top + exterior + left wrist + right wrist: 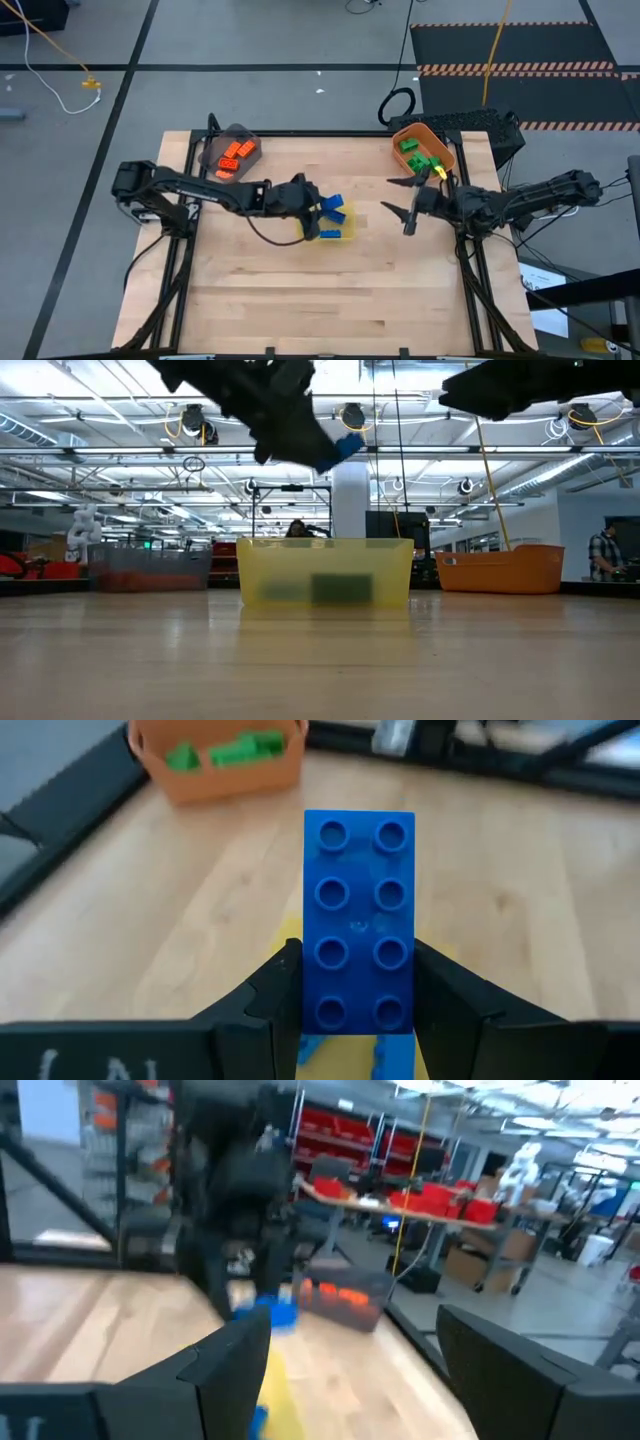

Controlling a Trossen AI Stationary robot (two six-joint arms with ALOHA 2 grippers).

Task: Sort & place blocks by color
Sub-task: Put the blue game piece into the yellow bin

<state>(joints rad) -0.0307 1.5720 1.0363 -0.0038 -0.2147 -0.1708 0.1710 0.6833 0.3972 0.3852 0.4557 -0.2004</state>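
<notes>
My left gripper (326,207) hangs over the yellow bin (347,231) at mid-table, shut on a blue studded block (360,870). In the low view the blue block (347,448) is well above the yellow bin (325,572). More blue blocks (331,234) lie inside that bin. Orange blocks (236,153) lie in the grey bin (222,140) at the far left. Green blocks (417,155) lie in the orange bin (440,146) at the far right. My right gripper (396,198) is open and empty, right of the yellow bin. My left gripper pinches the blue block between its two fingers (275,990), which lie on the two long sides near one end (358,1005). The fingers slant down from the table's left. The block is lifted clear above the yellow bin and sticks out past the fingertips.
The three bins stand on the table's far half: grey at the far left, yellow in the middle, orange at the far right. Bare wood (330,300) fills the near half. The right wrist view shows the left arm (235,1200) opposite. People stand in the room beyond the table.
</notes>
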